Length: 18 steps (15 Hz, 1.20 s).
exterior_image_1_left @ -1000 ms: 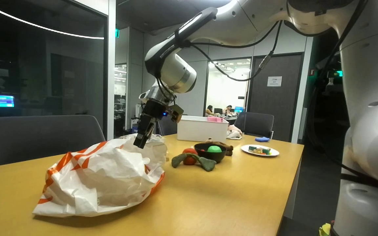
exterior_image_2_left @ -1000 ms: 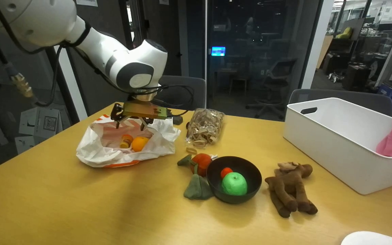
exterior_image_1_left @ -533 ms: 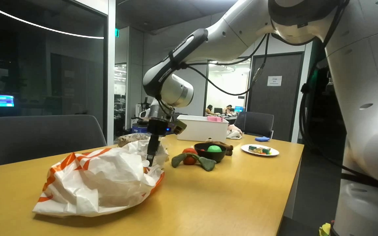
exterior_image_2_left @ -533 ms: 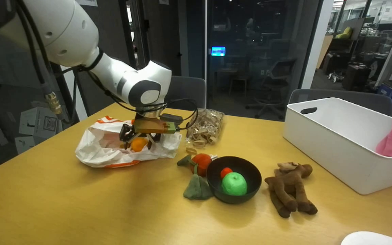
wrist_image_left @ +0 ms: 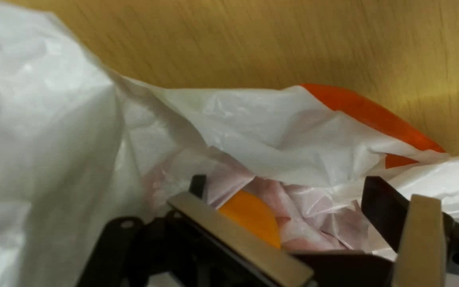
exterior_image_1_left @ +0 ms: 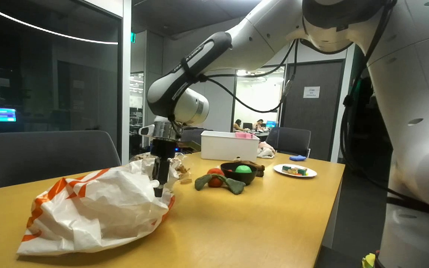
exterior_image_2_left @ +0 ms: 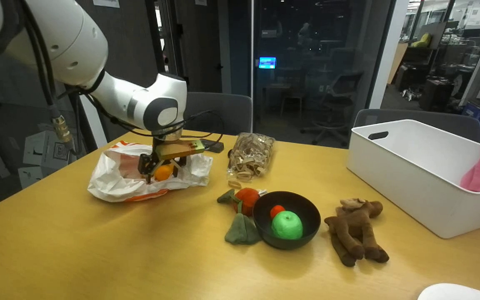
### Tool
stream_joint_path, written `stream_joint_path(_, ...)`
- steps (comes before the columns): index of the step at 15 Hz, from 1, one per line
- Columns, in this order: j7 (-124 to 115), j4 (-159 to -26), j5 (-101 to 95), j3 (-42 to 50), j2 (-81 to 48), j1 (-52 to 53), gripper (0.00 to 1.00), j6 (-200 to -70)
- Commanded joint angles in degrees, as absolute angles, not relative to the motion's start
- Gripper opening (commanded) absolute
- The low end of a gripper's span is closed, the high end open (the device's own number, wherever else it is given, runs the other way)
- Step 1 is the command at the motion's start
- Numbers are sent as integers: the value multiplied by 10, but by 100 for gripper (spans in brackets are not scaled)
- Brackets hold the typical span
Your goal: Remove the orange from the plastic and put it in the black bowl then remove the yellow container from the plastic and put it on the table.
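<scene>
1. Orange (exterior_image_2_left: 163, 172): inside the plastic bag (exterior_image_2_left: 107, 183), just within its mouth; not lifted yet.
2. Gripper (exterior_image_2_left: 162, 176): jaws spread wide, clamping nothing. In an exterior view the fingers (exterior_image_2_left: 144, 164) stand either side of the orange; in the wrist view one finger partly covers it. Touching or not, cannot tell.
3. Just changed: gripper, bag and orange have all shifted the same way across the table (exterior_image_2_left: 98, 250). Probably the gripper pushed the bag; reads as lining up the grasp. Risk: bag slides on or gets pinched with the orange.
4. Versus earlier frame: yellow container, visible in the bag then, now hidden.
5. Black bowl (exterior_image_2_left: 308, 210): unmoved, well apart from the bag; green fruit (exterior_image_2_left: 287, 225) and small red ball (exterior_image_2_left: 277, 210) inside.
</scene>
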<state>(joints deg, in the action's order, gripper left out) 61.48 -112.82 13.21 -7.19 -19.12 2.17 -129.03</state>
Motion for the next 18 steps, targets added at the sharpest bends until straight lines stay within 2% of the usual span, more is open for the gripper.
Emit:
stream_joint_path(1, 619, -1136, 69, -82, -175, 31, 100, -1319)
stream_joint_path(6, 632, -1146, -41, -86, -166, 46, 100, -1384)
stream_joint_path(17, 710, -1114, 15, -117, -225, 14, 100, -1413)
stream_joint_path(18, 717, -1114, 19, -119, -227, 10, 75, -1416)
